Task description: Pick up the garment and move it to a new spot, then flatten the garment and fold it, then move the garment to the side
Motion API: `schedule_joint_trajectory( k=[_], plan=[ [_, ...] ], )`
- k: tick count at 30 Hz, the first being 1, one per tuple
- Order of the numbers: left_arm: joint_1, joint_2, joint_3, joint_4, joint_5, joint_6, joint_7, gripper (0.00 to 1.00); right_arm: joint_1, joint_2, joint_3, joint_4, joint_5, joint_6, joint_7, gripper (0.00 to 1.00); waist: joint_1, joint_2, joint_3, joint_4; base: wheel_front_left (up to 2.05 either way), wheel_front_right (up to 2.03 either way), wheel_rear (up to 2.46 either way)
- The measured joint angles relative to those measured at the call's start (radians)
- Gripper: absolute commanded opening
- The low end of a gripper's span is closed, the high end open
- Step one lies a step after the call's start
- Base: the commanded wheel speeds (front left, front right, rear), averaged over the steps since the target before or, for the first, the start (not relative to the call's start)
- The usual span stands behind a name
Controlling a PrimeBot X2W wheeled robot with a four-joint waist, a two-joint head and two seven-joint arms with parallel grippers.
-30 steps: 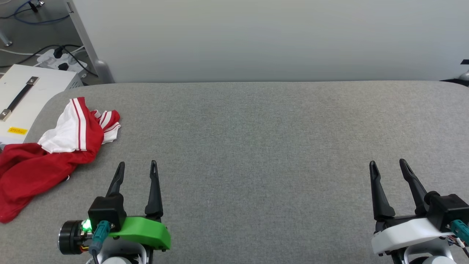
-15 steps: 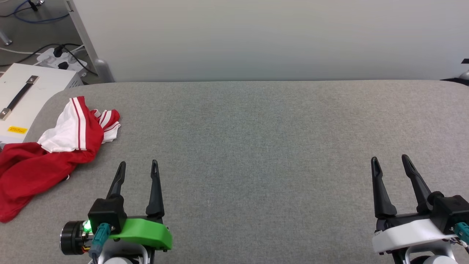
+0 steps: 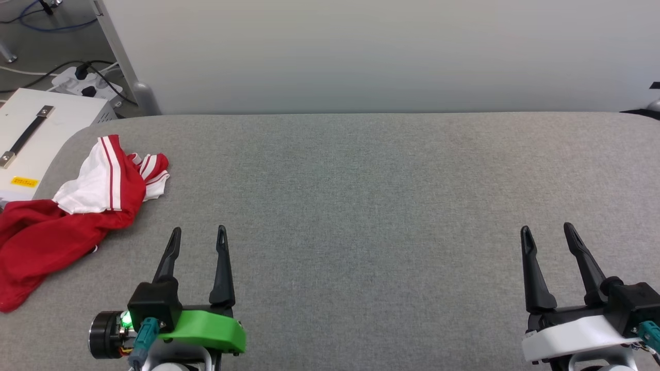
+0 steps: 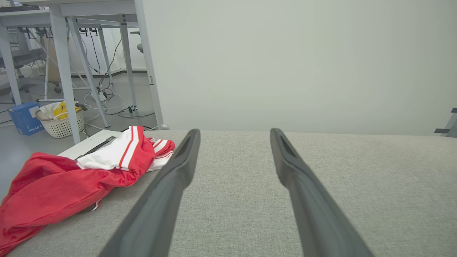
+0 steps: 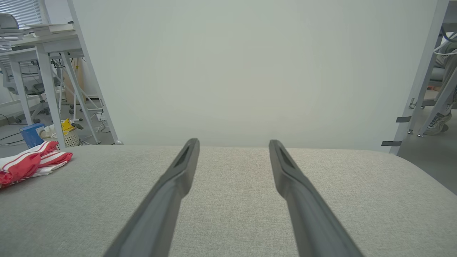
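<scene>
The garment (image 3: 77, 216) is lying crumpled at the left edge of the desk (image 3: 361, 180); the left pincer (image 3: 199, 234) and right pincer (image 3: 545, 232) are gaping empty.

The garment (image 3: 77, 216) is found heaped at the left edge of the worktop (image 3: 361, 196), toward its rear corner. The left tool (image 3: 199, 234) is positioned over the near-left area, to the right of the garment and apart from it. The right tool (image 3: 546, 232) is positioned over the near-right area, well apart from the garment. A panel (image 3: 361, 51) is stood behind the worktop's rear edge. A case (image 3: 31, 139) is set off the left corner, beside the garment, with a power strip (image 3: 85, 82) on the floor behind it.
</scene>
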Motion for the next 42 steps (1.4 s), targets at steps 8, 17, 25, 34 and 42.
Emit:
schedule_joint_trajectory(
  k=[8, 17, 25, 34, 42],
  plan=[
    [0.001, 0.000, -0.002, 0.008, -0.007, 0.001, -0.018, 1.00, 0.004, 0.000, -0.003, 0.012, 0.007, 0.000, -0.017, 1.00, 0.0000, 0.0000, 0.003, 0.001, 0.00, 0.00, 0.00],
    [0.003, 0.000, -0.005, 0.011, -0.008, 0.001, -0.033, 1.00, 0.015, 0.000, -0.002, 0.016, 0.016, 0.000, -0.035, 1.00, 0.0000, 0.0000, 0.007, 0.001, 0.00, 0.00, 0.00],
    [0.012, 0.000, -0.006, 0.017, -0.007, 0.005, -0.040, 1.00, 0.019, 0.000, 0.001, 0.019, 0.016, 0.000, -0.036, 1.00, 0.0000, 0.0000, 0.014, 0.001, 0.00, 0.00, 0.00],
    [0.012, 0.000, -0.006, 0.025, -0.007, 0.008, -0.040, 1.00, 0.019, 0.000, 0.002, 0.022, 0.016, 0.000, -0.036, 1.00, 0.0000, 0.0000, 0.014, 0.015, 0.00, 0.00, 0.00],
    [0.011, 0.000, 0.003, 0.032, -0.008, 0.011, -0.040, 1.00, 0.019, 0.000, 0.015, 0.023, 0.016, 0.000, -0.037, 1.00, 0.0000, 0.0000, 0.017, 0.069, 0.00, 0.00, 0.00]
  ],
)
